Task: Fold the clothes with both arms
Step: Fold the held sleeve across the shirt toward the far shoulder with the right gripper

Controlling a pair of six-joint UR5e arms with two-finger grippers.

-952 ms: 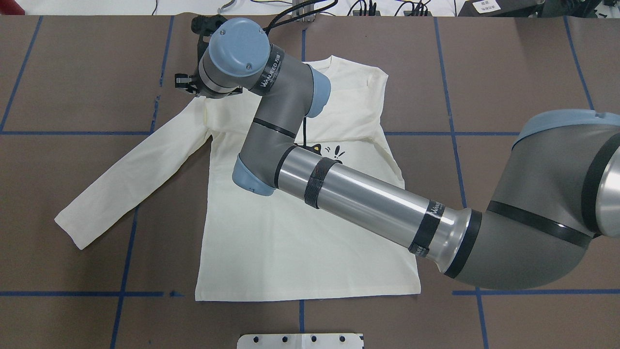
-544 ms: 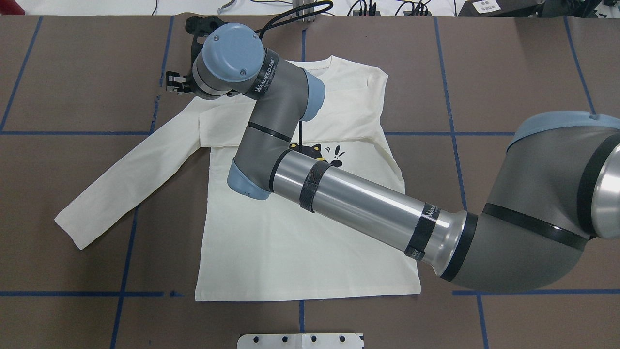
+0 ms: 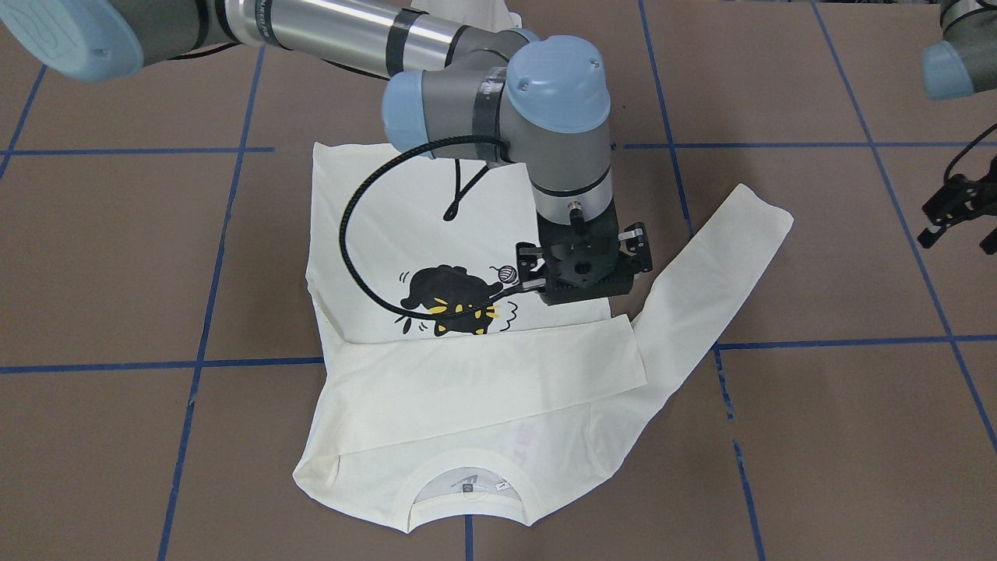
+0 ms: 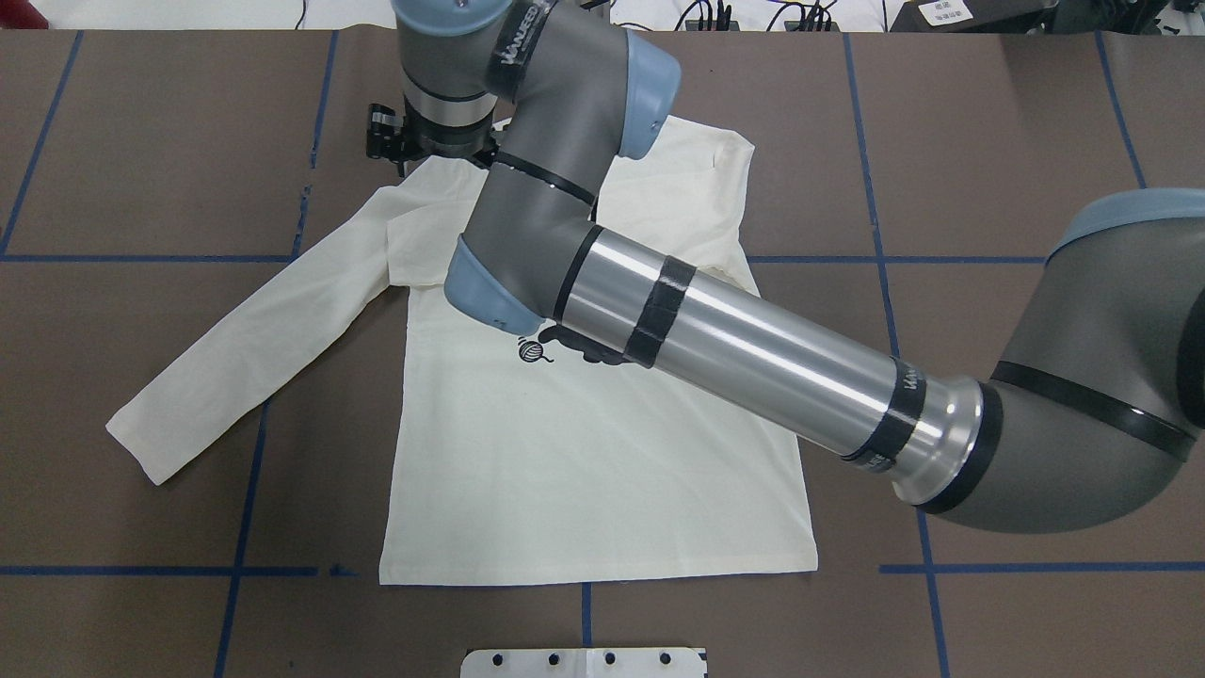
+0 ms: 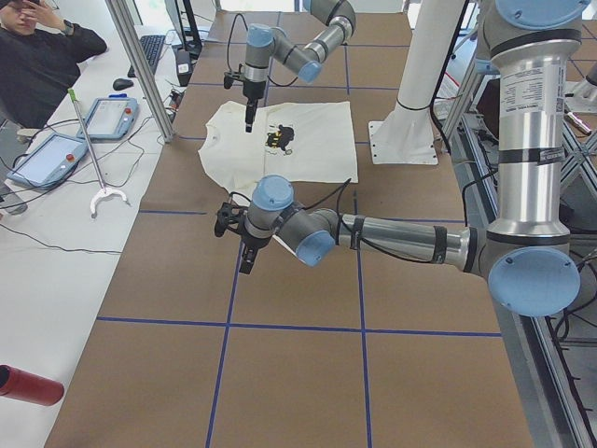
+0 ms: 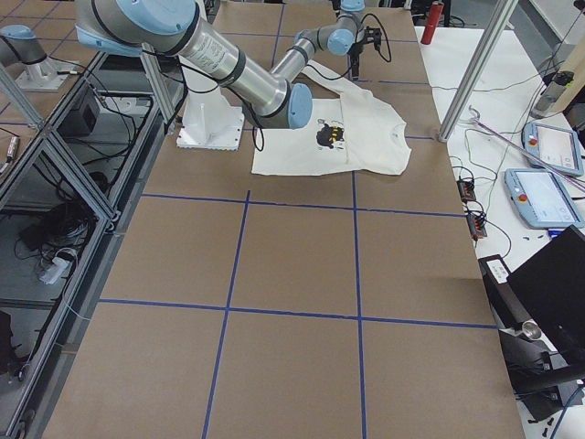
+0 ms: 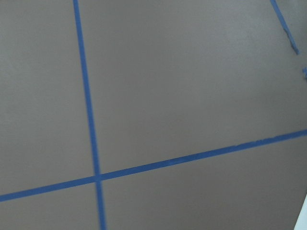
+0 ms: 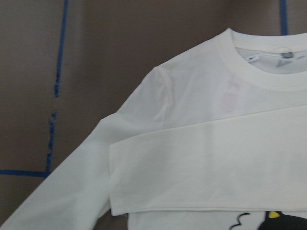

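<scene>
The right gripper [image 3: 584,271] is held spread over the shirt [image 3: 405,226]. Just beneath it, one sleeve [image 3: 483,374] is folded across the chest, and beside it the other sleeve [image 3: 716,265] is stretched out. Well apart, the left gripper [image 3: 960,232] is held spread over the table [image 3: 841,405].

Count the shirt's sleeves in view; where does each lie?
2. One sleeve lies folded across the shirt chest; the other sleeve stretches flat on the table, robot's left side.

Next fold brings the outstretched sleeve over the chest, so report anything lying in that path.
Nothing visible lies between the outstretched sleeve and the chest of the shirt. Only the right arm reaches above the cloth, with the right gripper raised near that shoulder.
</scene>
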